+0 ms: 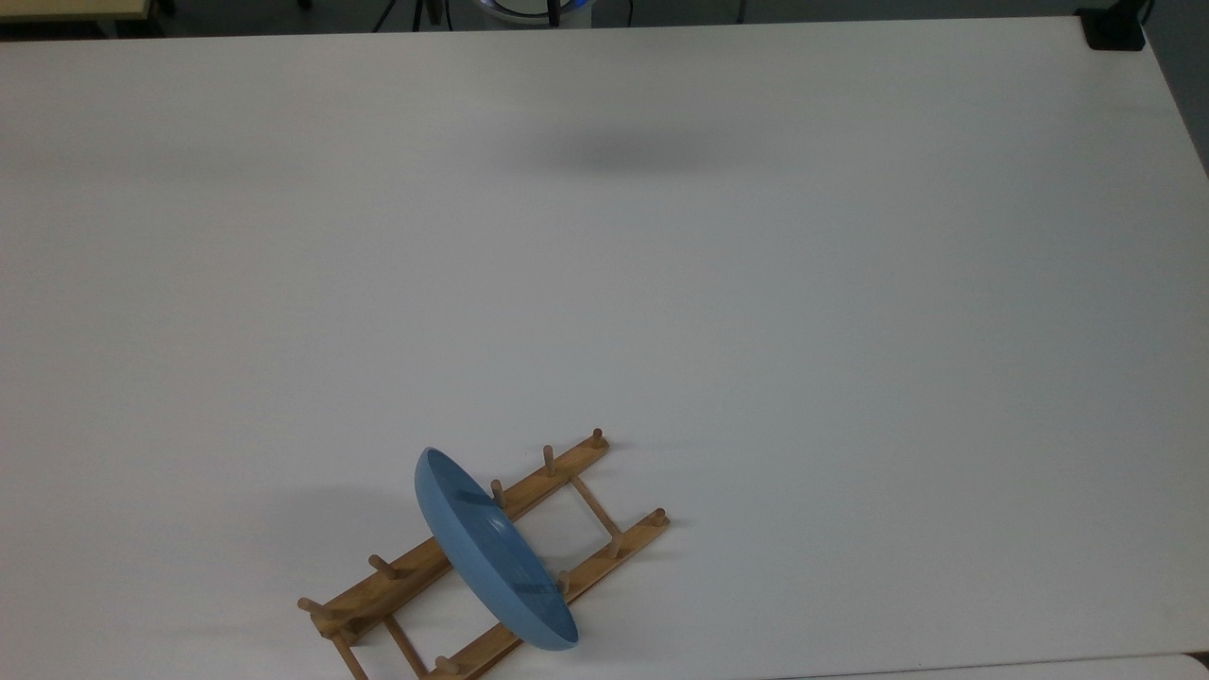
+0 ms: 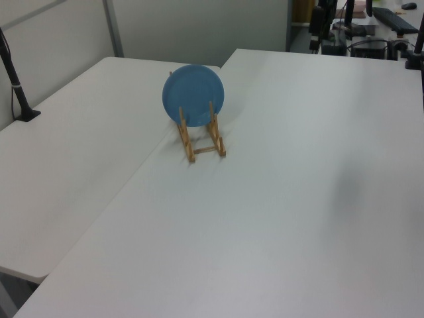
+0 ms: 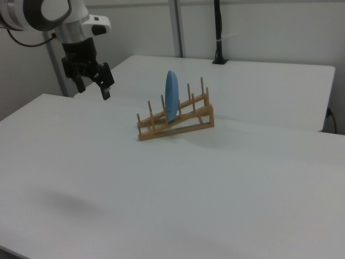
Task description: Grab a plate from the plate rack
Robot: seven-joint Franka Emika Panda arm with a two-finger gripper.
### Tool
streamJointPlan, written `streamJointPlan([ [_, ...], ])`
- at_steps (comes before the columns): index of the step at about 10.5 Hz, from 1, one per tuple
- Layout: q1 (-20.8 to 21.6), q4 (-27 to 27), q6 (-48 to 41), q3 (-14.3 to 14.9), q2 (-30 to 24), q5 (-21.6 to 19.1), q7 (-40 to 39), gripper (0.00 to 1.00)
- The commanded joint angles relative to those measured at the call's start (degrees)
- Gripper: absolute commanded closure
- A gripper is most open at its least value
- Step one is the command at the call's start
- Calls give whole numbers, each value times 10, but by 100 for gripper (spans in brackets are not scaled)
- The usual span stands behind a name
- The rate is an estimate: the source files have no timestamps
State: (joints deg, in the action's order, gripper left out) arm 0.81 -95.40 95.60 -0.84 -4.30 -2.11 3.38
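Observation:
The blue plate (image 1: 491, 552) stands on edge in the wooden plate rack (image 1: 570, 464), held between its upright pegs near the rack's middle. In the left view the plate (image 2: 193, 95) faces the camera above the rack (image 2: 188, 144). In the right view the plate (image 3: 171, 96) is seen edge-on in the sloping rack (image 3: 186, 123). My gripper (image 3: 91, 90) hangs open in the air to the right view's left of the rack, well apart from the plate, with nothing between its fingers.
The white table (image 1: 756, 283) spreads wide around the rack. A second white table (image 2: 73, 152) adjoins it beyond the rack. A black post (image 3: 218, 32) stands at the back in the right view. A black block (image 1: 1115, 28) sits at the top view's upper right corner.

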Motion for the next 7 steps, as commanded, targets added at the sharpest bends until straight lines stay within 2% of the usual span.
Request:
streamJointPlan([
  [1, 5, -15, 20, 5, -7, -7, -17, 0],
  [4, -5, -15, 6, 10, -6, -5, -179, 0],
  [6, -28, -7, 21, 10, 19, 3, -185, 0],
  [7, -36, 2, 68, 10, 40, 4, -179, 0],
])
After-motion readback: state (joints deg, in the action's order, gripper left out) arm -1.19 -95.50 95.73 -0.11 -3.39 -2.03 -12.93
